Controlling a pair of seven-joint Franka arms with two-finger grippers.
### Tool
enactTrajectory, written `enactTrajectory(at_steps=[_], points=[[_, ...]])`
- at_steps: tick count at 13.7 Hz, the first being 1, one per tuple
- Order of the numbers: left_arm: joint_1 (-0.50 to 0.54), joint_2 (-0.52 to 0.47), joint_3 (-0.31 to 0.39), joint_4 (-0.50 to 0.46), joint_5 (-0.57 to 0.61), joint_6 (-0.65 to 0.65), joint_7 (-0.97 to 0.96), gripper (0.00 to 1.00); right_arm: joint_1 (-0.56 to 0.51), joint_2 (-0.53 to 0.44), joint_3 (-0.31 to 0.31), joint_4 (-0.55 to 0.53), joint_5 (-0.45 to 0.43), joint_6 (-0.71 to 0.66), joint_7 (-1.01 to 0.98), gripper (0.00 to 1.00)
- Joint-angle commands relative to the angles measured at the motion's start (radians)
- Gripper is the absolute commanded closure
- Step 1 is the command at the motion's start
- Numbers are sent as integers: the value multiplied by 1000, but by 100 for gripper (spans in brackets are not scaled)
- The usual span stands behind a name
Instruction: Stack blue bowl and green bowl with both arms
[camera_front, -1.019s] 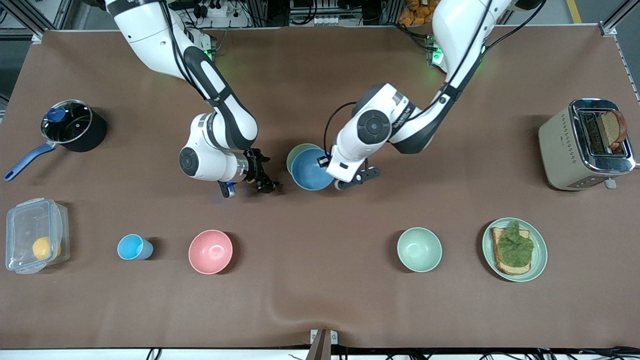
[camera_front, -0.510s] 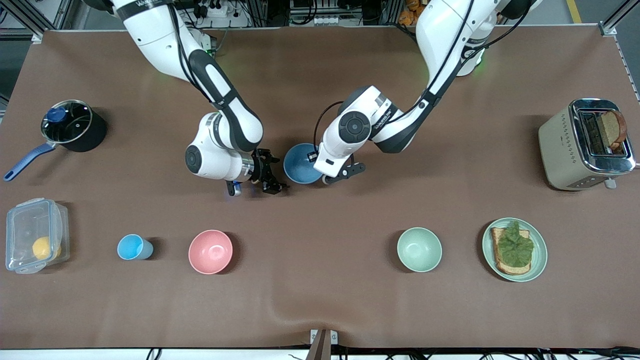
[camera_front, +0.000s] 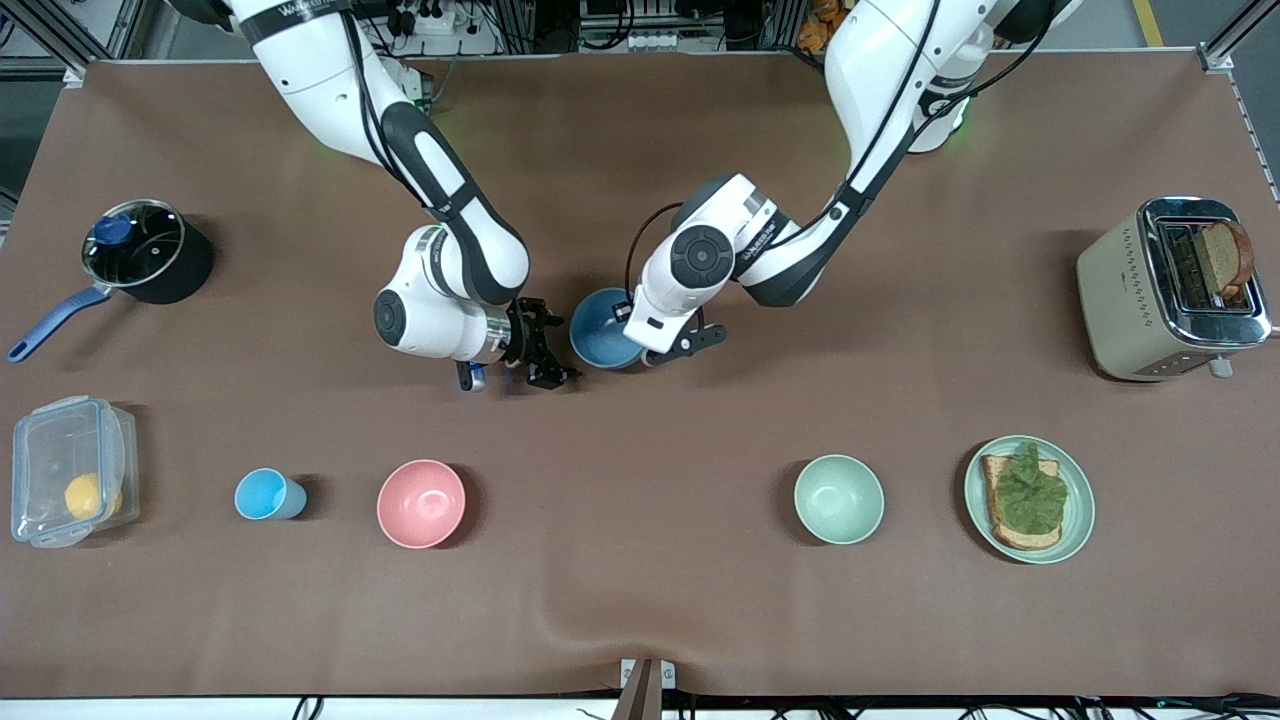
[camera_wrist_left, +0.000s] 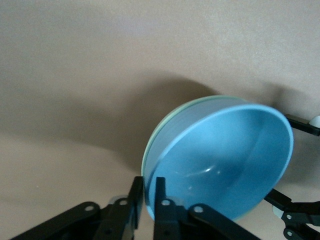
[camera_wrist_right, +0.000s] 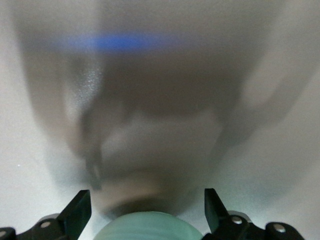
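Note:
The blue bowl (camera_front: 603, 338) sits mid-table, nested in the green bowl (camera_wrist_right: 145, 229), which it hides in the front view. In the left wrist view only a thin green bowl rim (camera_wrist_left: 149, 150) shows around the blue bowl (camera_wrist_left: 225, 160). My left gripper (camera_front: 645, 358) (camera_wrist_left: 147, 197) is starting to open around the blue bowl's rim, one finger inside and one outside. My right gripper (camera_front: 555, 345) (camera_wrist_right: 147, 210) stands open beside the stack, toward the right arm's end. Its fingers (camera_wrist_right: 80, 210) spread wide on either side of the green bowl's wall without touching it.
Nearer the front camera stand a pink bowl (camera_front: 421, 503), a light-blue cup (camera_front: 265, 494), a pale mint bowl (camera_front: 838, 498) and a plate with toast (camera_front: 1075, 520). A toaster (camera_front: 1120, 290), a pot (camera_front: 185, 275) and a clear box (camera_front: 40, 450) sit at the table's ends.
My left gripper moved the blue bowl toward the right arm's end and onto the green bowl, which now lies covered. The right gripper edged closer to the bowls, still open.

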Motion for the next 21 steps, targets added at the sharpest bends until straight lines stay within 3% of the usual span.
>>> enactTrajectory(at_steps=[1,5,9,11,14,17,21], points=[[-18,2,6,14,-5,6,-5,0,1,9,1,12,40,6,-23,0],[6,-47,13,37,-5,-12,-5,0,1,9,1,10,40,4,-34,0],[128,-141,19,73,8,-121,0,0,-14,-1,-2,7,23,-13,-87,0],[201,-175,17,96,131,-176,0,0,-31,-7,-9,-2,18,-42,-179,0],[280,-208,16,107,258,-207,26,0,-41,-30,-69,3,-86,-149,-195,0],[363,-270,13,109,243,-233,128,0,-41,-60,-173,24,-212,-337,-195,0],[457,-334,5,149,225,-347,263,0,-41,-62,-250,82,-322,-477,-201,0]])
